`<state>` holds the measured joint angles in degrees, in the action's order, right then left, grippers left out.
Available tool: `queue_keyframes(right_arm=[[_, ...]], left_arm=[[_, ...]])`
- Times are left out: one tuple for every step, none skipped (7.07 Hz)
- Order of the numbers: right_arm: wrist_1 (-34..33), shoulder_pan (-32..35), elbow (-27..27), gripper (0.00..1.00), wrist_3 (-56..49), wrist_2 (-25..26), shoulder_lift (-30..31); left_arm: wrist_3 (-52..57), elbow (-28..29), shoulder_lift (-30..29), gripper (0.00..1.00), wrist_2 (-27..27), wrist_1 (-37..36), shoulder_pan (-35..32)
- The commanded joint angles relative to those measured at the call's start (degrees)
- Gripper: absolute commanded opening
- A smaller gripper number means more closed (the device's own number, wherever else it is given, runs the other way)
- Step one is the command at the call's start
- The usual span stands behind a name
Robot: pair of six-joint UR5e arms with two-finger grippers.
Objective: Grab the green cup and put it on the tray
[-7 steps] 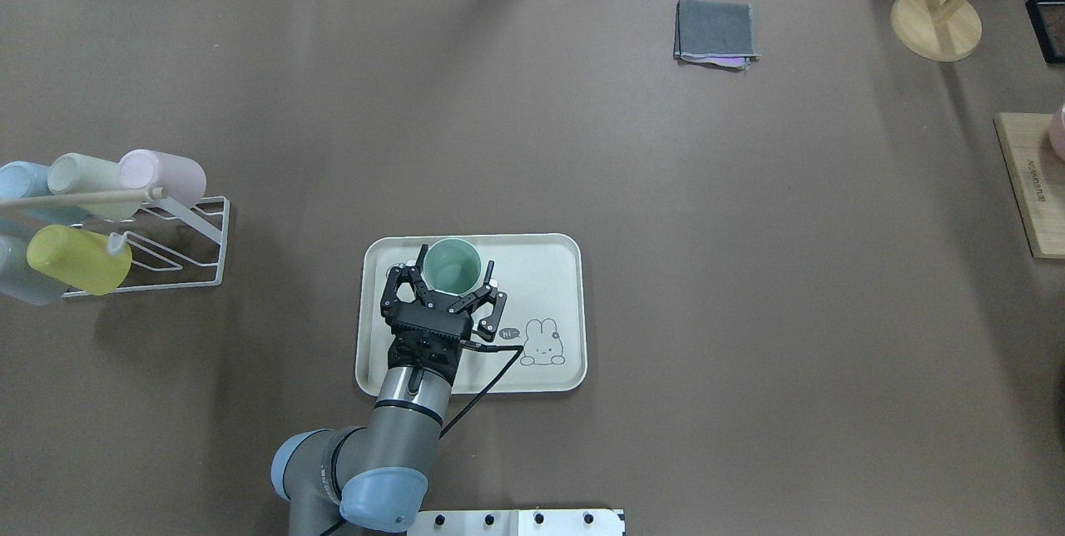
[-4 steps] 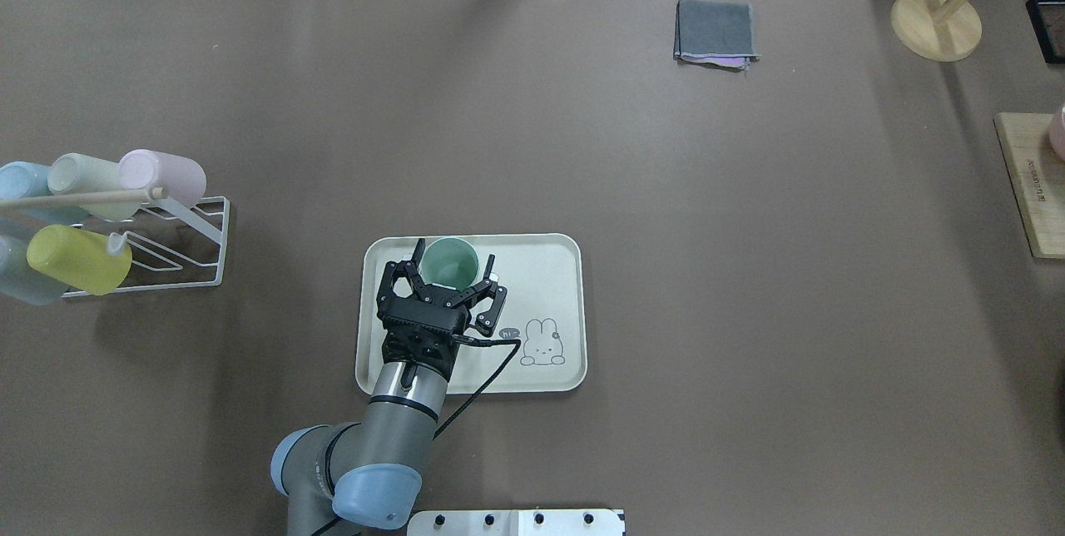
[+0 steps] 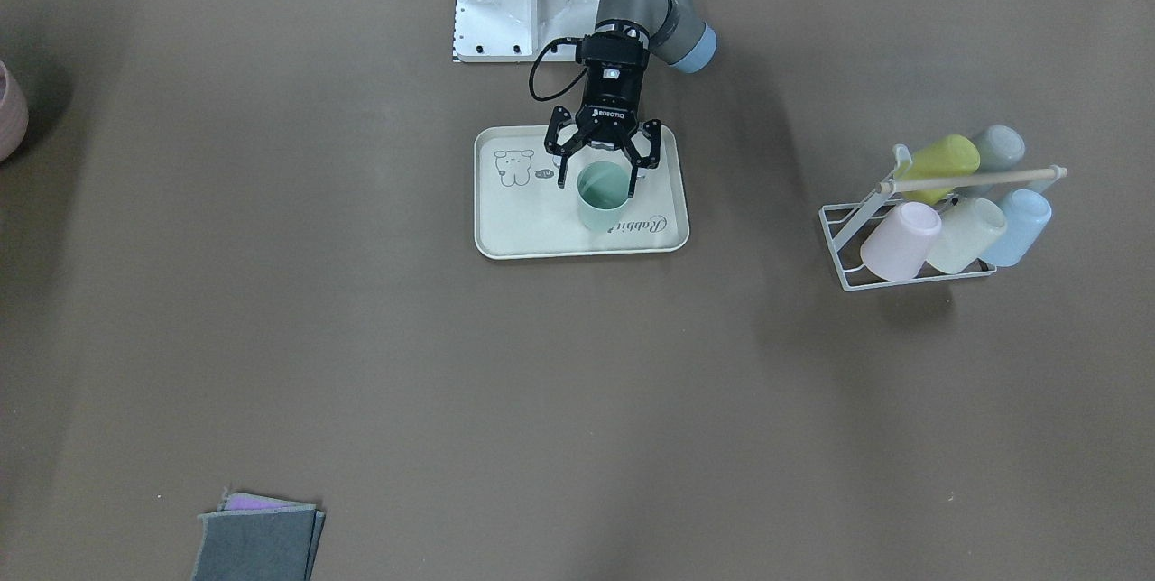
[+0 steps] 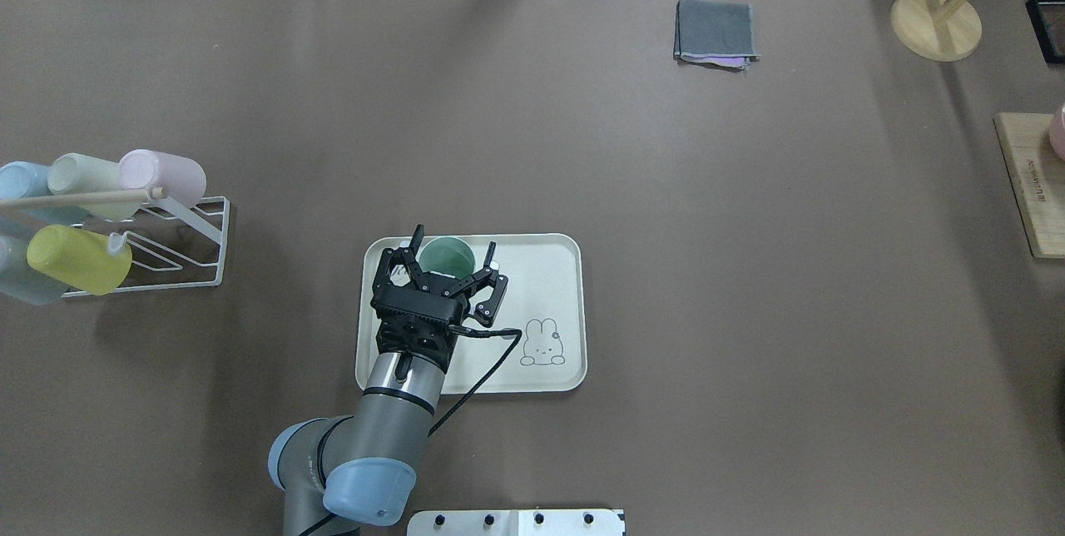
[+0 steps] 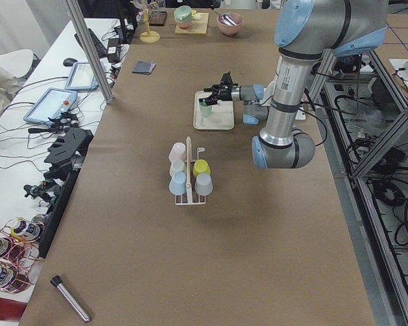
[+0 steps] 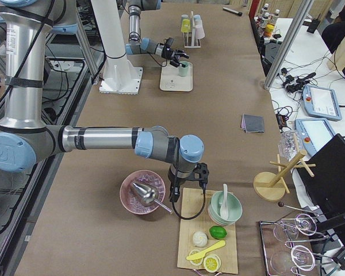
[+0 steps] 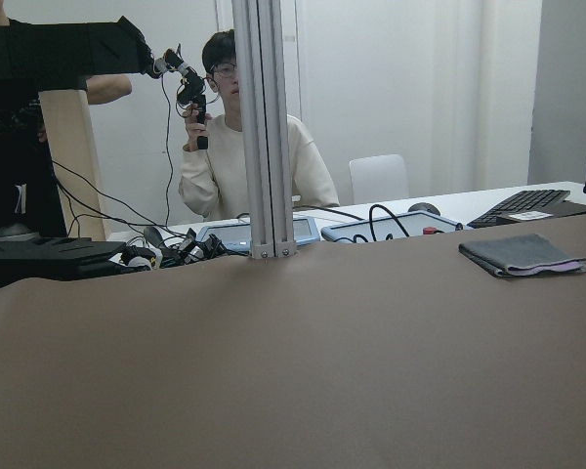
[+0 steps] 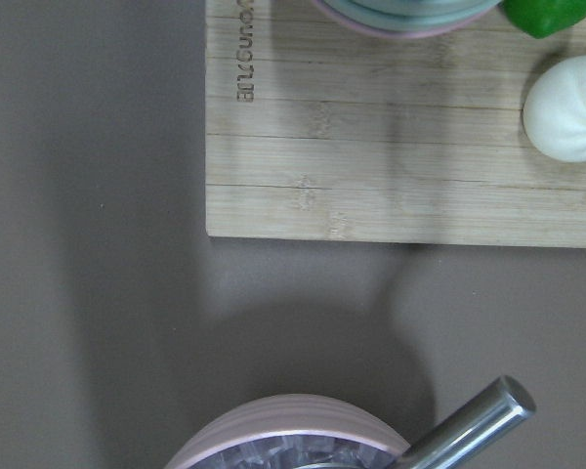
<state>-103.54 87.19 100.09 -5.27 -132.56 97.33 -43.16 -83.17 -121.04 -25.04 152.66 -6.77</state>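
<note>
The green cup (image 4: pixel 447 257) stands upright on the cream tray (image 4: pixel 545 270), in its far left part. It also shows in the front-facing view (image 3: pixel 600 196), near the "Rabbit" script. My left gripper (image 4: pixel 453 246) is open, with a finger on each side of the cup's rim, clear of it and slightly above. In the front-facing view the left gripper (image 3: pixel 598 186) hangs over the cup's mouth. My right gripper (image 6: pixel 187 187) shows only in the exterior right view, between a pink bowl and a wooden board. It is open.
A white wire rack (image 4: pixel 166 245) with several pastel cups lies at the table's left. A folded grey cloth (image 4: pixel 715 32) is far back right. A wooden stand (image 4: pixel 936 24) and a wooden board (image 4: pixel 1032 186) are at the right edge. The pink bowl (image 6: pixel 144 192) holds a metal tool.
My left gripper, open throughout, has risen almost straight up. The cup stays in place on the tray.
</note>
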Motion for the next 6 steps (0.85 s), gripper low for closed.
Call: queue_keyframes(right_arm=[[0.0, 0.0, -0.1, 0.99, 0.1, 0.0, -0.1], [-0.1, 0.0, -0.1, 0.99, 0.0, 0.0, -0.2], [-0.1, 0.0, -0.1, 0.99, 0.0, 0.0, -0.3], [-0.1, 0.0, 0.0, 1.00, 0.0, 0.1, -0.3], [-0.1, 0.0, 0.3, 1.00, -0.1, 0.4, -0.3], [-0.1, 0.0, 0.6, 1.00, -0.1, 2.3, -0.4]], left_arm=[[3.8, -7.4, 3.2, 0.98, -2.4, -0.1, -0.7], [4.1, -10.7, 5.1, 0.97, -4.8, -0.6, -0.8], [4.1, -11.4, 5.6, 0.97, -6.2, -0.7, -1.4], [4.1, -13.3, 7.5, 0.97, -8.7, -0.8, -2.8], [4.1, -16.5, 10.1, 0.97, -11.7, -0.9, -3.4], [4.0, -18.2, 12.5, 0.97, -16.5, -1.0, -6.0]])
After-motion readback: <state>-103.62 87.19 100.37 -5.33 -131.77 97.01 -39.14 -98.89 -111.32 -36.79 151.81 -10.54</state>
